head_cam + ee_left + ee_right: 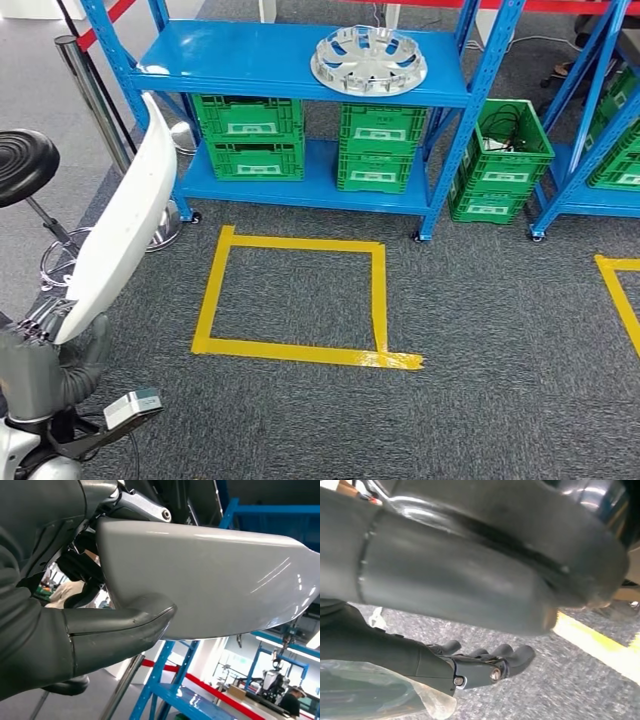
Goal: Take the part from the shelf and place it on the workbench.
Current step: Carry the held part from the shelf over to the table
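A long, curved white part (124, 220) rises slanted at the left of the head view. My left hand (45, 370) grips its lower end, well clear of the shelf. In the left wrist view the glossy white part (211, 580) runs across the picture, with my grey thumb (120, 630) pressed under its edge and the other fingers hidden behind it. My right hand (471, 590) hangs over the grey carpet in the right wrist view. Its dark fingers (490, 665) are stretched out apart from the thumb, with nothing in them.
A blue shelf (302, 75) stands ahead with a silver wheel cover (369, 60) on its upper board and green crates (249, 135) below. A yellow tape square (294, 300) marks the carpet. A black stool (23, 165) and a metal post (90, 100) stand left.
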Motion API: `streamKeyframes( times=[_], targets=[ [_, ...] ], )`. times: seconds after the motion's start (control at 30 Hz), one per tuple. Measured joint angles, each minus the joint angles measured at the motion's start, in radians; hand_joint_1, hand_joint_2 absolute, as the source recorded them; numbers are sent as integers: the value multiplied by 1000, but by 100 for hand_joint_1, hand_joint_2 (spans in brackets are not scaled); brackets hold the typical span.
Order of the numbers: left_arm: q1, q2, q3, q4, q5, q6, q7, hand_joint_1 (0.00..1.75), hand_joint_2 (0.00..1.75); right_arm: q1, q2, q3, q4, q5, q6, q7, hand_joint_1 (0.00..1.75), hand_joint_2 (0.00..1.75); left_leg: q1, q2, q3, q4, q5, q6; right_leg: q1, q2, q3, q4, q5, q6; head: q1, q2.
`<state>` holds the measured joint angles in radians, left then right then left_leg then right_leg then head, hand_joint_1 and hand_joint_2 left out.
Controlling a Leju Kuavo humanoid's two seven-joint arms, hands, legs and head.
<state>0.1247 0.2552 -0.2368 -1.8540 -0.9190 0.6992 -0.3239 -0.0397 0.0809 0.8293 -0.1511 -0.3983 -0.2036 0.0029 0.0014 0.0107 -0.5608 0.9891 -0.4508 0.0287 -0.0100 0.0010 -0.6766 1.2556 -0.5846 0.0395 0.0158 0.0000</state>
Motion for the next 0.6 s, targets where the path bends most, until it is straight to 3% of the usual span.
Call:
streamKeyframes(
  times=[0.07, 0.13, 0.23, 0.3, 0.4, 0.43, 0.47, 0.5, 0.6],
  targets=[
    [-1, 1, -3, 0, 0, 0, 0, 175, 175, 0, 0, 0, 0, 0, 0, 1, 0, 0, -1, 0, -1, 3, 2, -4, 1, 0, 86, -148, 58, -6, 0, 0],
    [-3, 2, -6, 0, 0, 0, 1, 175, 175, -3, 0, 0, 0, 0, 2, 1, 0, 0, -5, -1, -5, 7, 4, -12, 3, 0, 140, -248, 83, -16, -1, 0],
    [-7, 5, -14, 0, -1, 0, 2, 175, 175, -3, 1, 0, -1, 0, 3, 0, 0, 0, -4, -1, -12, 10, 10, -28, 4, 1, 145, -261, 90, -31, -1, 0],
    [-11, 8, -19, 0, -1, 0, 2, 175, 175, -3, 2, 0, -1, -1, 3, -1, 0, 0, -1, -3, -26, 44, -18, -40, 0, -1, 142, -265, 98, -44, -4, 0],
    [-15, 13, -23, 3, 0, 0, 5, 175, 175, -3, 2, 0, -1, -2, 2, -4, 0, 0, 5, -4, -99, 226, -123, -55, -1, -2, 131, -266, 106, -53, -12, 0],
    [-15, 14, -25, 5, 2, 0, 7, 175, 175, -2, 3, 0, -1, -2, 3, -5, 0, 0, 6, -4, -119, 280, -144, -57, -1, -2, 127, -265, 108, -53, -13, 0],
    [-16, 15, -28, 7, 3, 0, 10, 175, 175, -1, 3, 0, -1, -2, 3, -6, 0, 0, 7, -4, -122, 301, -145, -58, -1, -2, 124, -264, 110, -52, -13, 0],
    [-17, 17, -31, 10, 5, 0, 13, 175, 175, 1, 3, 0, -1, -3, 3, -7, 0, 0, 9, -4, -106, 278, -126, -58, -1, -2, 122, -263, 111, -51, -13, 0],
    [-26, 21, -38, 14, 11, 0, 18, 175, 175, 0, 4, 0, -1, -5, 2, -11, 0, 0, 9, -5, 2, 78, -40, -52, 1, 0, 119, -258, 113, -44, -14, 0]
  ],
)
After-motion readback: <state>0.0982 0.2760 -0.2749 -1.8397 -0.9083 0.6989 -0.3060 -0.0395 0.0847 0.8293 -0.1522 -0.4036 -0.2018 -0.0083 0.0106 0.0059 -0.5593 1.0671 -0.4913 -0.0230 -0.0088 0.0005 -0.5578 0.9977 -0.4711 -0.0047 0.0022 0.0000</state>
